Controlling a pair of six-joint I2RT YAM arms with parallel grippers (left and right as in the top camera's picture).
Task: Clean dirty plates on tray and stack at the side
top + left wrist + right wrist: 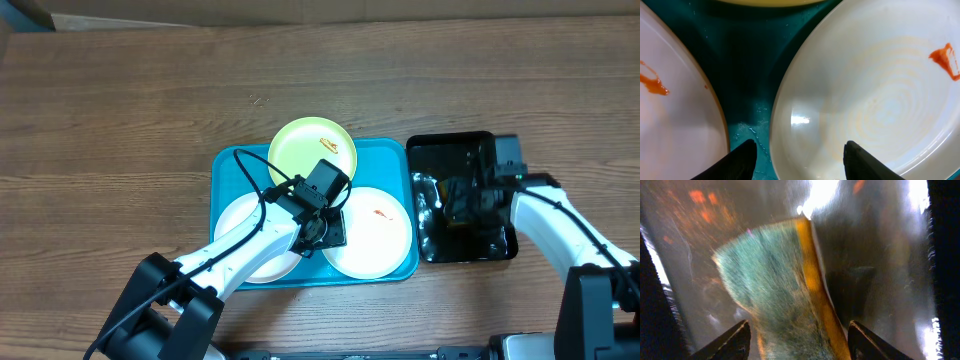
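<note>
Turquoise tray (225, 165) on the wooden surface (120, 110) carries three plates (378, 232): yellow-green at the back, two white in front, smeared orange. The left gripper (800, 152) hangs spread over the right white plate's rim. The right gripper (799, 337), spread, straddles a green-and-yellow sponge (775, 285) in the black tray (462, 148).

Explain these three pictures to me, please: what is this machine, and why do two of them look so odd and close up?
Two robot arms work at a wooden table. One picture looks down from above; the other two come from cameras on the wrists, so they sit very close. A blue tray holds three plates: yellow-green, white on the right, white on the left, with red smears. The left gripper stands open over the right white plate's edge, holding nothing. The right gripper reaches into a black tray, its jaws either side of a green-and-yellow sponge.
</note>
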